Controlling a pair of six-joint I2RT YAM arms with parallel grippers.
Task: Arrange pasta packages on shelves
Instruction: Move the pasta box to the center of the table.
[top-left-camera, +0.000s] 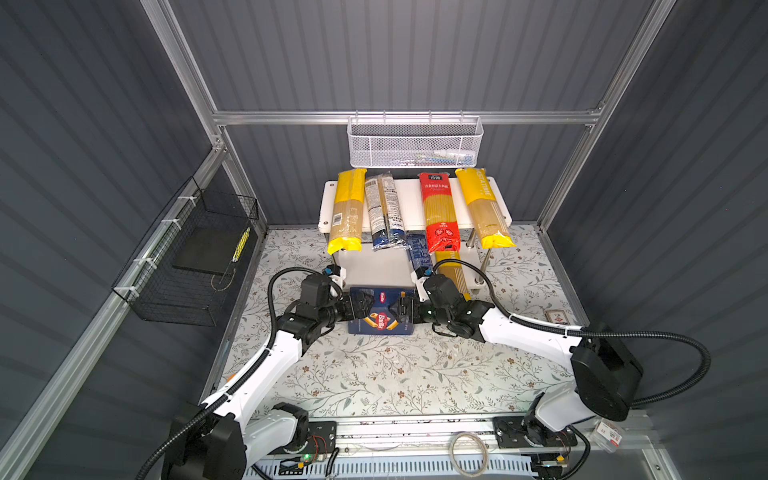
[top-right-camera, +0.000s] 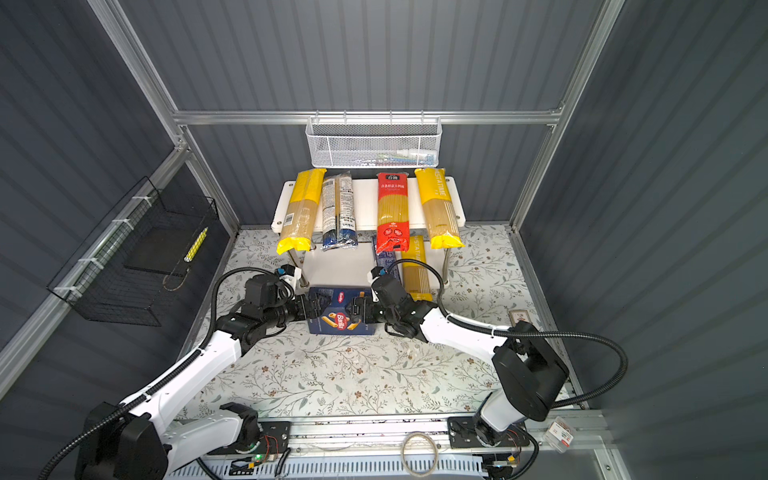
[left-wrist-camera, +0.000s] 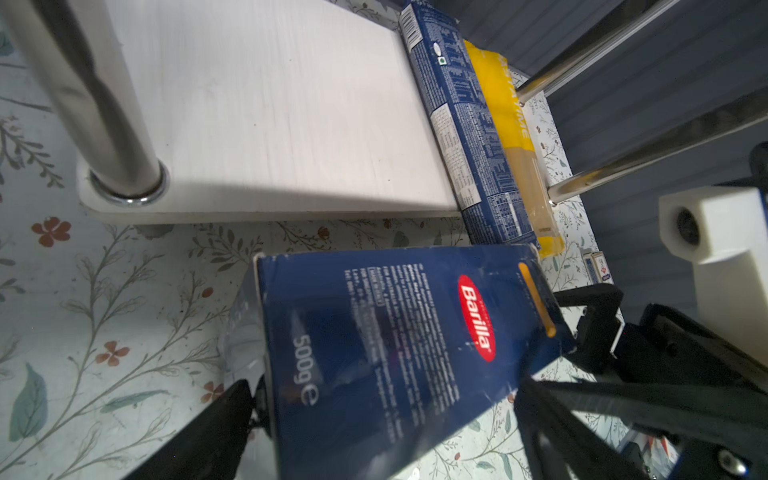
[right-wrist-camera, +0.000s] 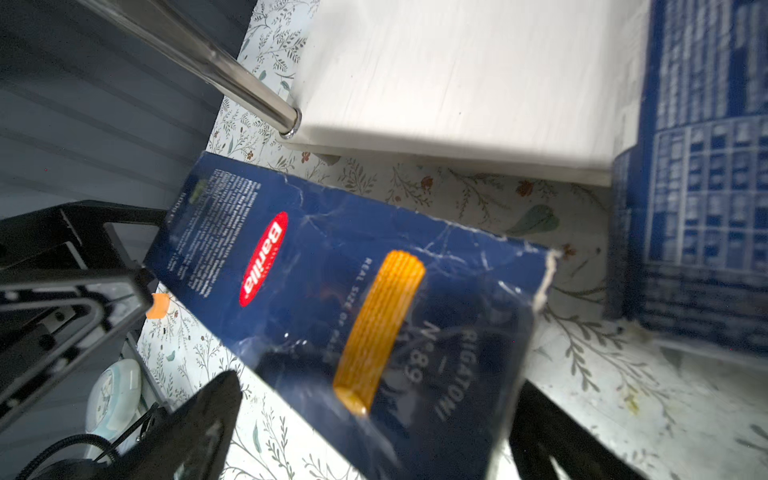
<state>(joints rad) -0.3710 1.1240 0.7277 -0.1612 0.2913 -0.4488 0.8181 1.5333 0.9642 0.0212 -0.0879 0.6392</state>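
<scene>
The wide blue Barilla box stands on its long edge on the floral tabletop, just in front of the shelves. My left gripper is open at its left end, fingers straddling the box. My right gripper is open at the other end, with a gap beside one finger. The top board carries a yellow bag, a grey-and-dark-blue bag, a red bag and another yellow bag. On the lower board lie a narrow blue box and a yellow bag.
A white mesh basket hangs on the back rail above the rack. A black wire basket hangs on the left wall. A small red-and-white card lies at the right. A chrome leg stands close to the box's left end.
</scene>
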